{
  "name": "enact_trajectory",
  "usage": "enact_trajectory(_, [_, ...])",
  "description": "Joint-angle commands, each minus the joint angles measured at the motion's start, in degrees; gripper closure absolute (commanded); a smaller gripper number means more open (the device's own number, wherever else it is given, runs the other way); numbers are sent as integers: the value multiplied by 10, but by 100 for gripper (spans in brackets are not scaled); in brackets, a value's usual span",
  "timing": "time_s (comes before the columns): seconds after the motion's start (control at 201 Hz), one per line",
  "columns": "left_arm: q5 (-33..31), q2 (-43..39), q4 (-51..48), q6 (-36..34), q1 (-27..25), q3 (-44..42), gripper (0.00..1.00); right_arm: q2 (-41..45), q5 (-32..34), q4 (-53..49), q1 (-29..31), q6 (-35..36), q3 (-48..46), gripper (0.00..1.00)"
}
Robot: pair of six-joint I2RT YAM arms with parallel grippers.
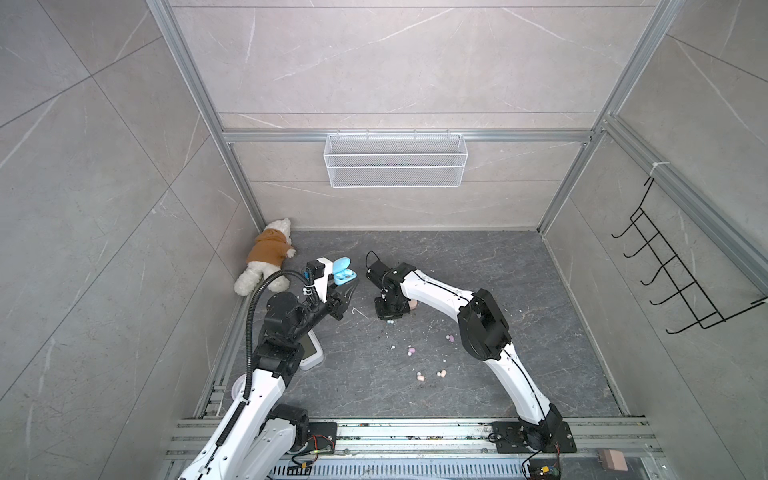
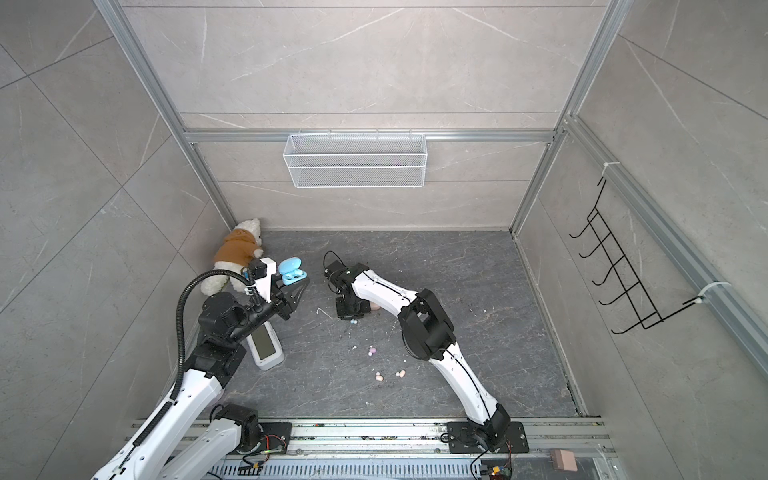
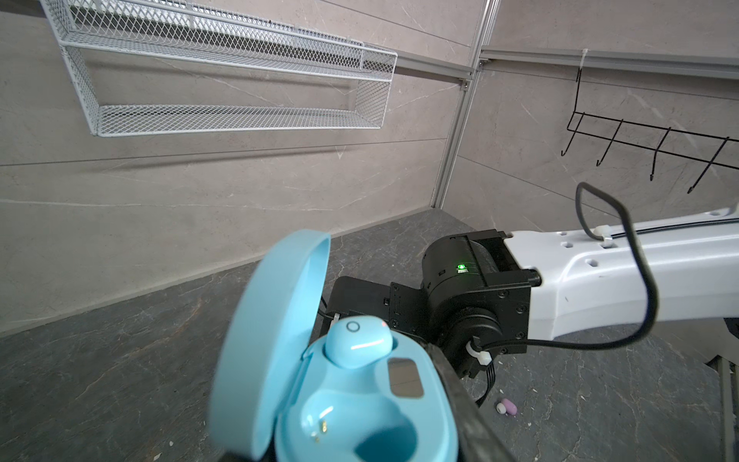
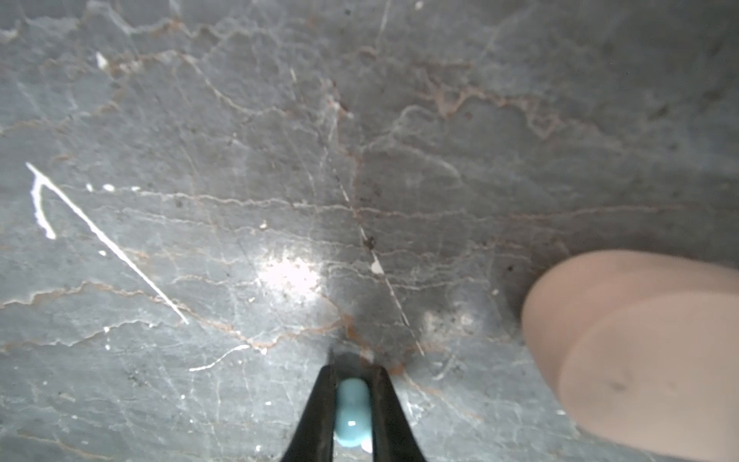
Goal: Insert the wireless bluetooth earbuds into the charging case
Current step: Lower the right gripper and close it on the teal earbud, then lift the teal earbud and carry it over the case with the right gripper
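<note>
**Pastel earbud set with case: stock as found**

1. Surface (image 1: 498,270): dark grey, marble-veined, flecked with white debris.
2. Left hand (image 1: 349,286): clamped on the charging case (image 3: 360,400) and holding it clear of the surface, left of centre in both top views.
3. Right hand (image 4: 352,372): lowered to the surface near the middle, its black fingertips pinching a light blue earbud (image 4: 352,408).
4. Charging case: glossy light blue, rounded, with the hinged lid swung open. One socket is filled and the other is an empty hollow.
5. Peach case (image 4: 640,352): blurred and rounded, lying just beside the right hand.
6. Seated light blue earbud (image 3: 358,340): smooth and bean-shaped, with a small ring mark on top. It sits in the case's socket nearest the hinge.
7. Lilac-pink earbuds: one (image 1: 449,338) and another (image 1: 410,352) lie loose on the surface, apart from each other.
8. Peach earbuds: a pair (image 1: 420,377) (image 1: 441,373) lies close together, nearer the rig's front rail.
</note>
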State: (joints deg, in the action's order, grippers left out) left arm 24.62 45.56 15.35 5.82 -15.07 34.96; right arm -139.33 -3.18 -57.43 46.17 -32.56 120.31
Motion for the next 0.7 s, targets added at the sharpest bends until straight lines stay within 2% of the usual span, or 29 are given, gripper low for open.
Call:
enact_trajectory(0.0, [17,-7,18,2,3,15,85,2,10,-6,5,-6,-9,85])
enact_trajectory(0.309, [43,9,19,0,3,23,85,77,7,18,3,-17,-52,85])
enact_trajectory(0.692, [84,62,54,21,-6,52,85,289,-30,91,-25,-59,-254,85])
